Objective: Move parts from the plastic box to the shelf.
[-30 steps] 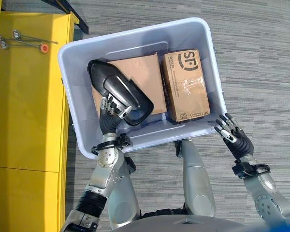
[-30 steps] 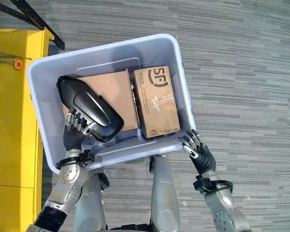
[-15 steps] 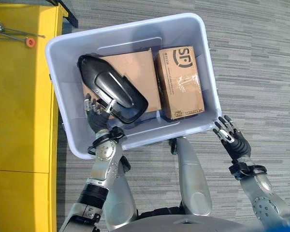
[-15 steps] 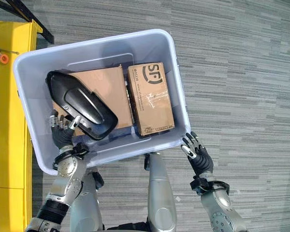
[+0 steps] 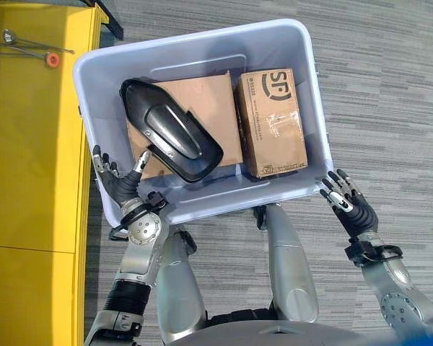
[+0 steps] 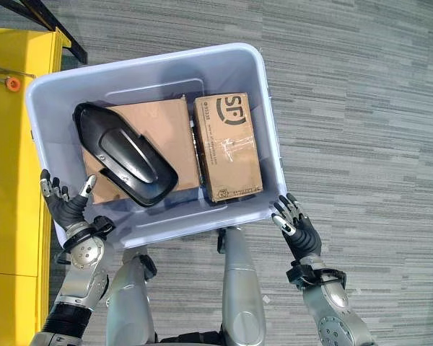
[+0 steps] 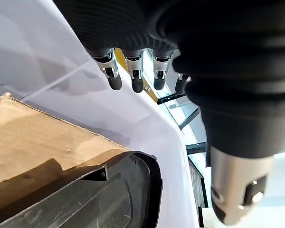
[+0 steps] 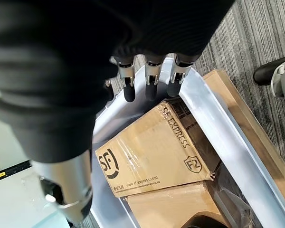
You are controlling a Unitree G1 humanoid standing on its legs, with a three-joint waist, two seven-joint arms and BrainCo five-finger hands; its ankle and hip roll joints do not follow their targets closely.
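A pale plastic box (image 5: 202, 43) stands on the floor in front of me. Inside, a black curved shell part (image 5: 172, 140) lies on a flat cardboard box (image 5: 206, 101), with a smaller taped cardboard box (image 5: 270, 122) beside it on the right. My left hand (image 5: 117, 184) is open at the box's near left corner, over the rim and just short of the black part (image 7: 99, 199). Its fingers (image 7: 135, 80) are spread and hold nothing. My right hand (image 5: 350, 205) hovers open outside the near right corner, and its fingers (image 8: 151, 88) point toward the smaller box (image 8: 147, 156).
The yellow shelf (image 5: 36, 144) runs along the left side, close to the plastic box. A thin metal tool with an orange piece (image 5: 29, 54) lies on it at the far end. Grey striped carpet (image 5: 390, 86) spreads to the right.
My left hand has moved away from the black part and drawn back left to the box's near left corner. The part stays on the flat cardboard. The right hand has barely moved.
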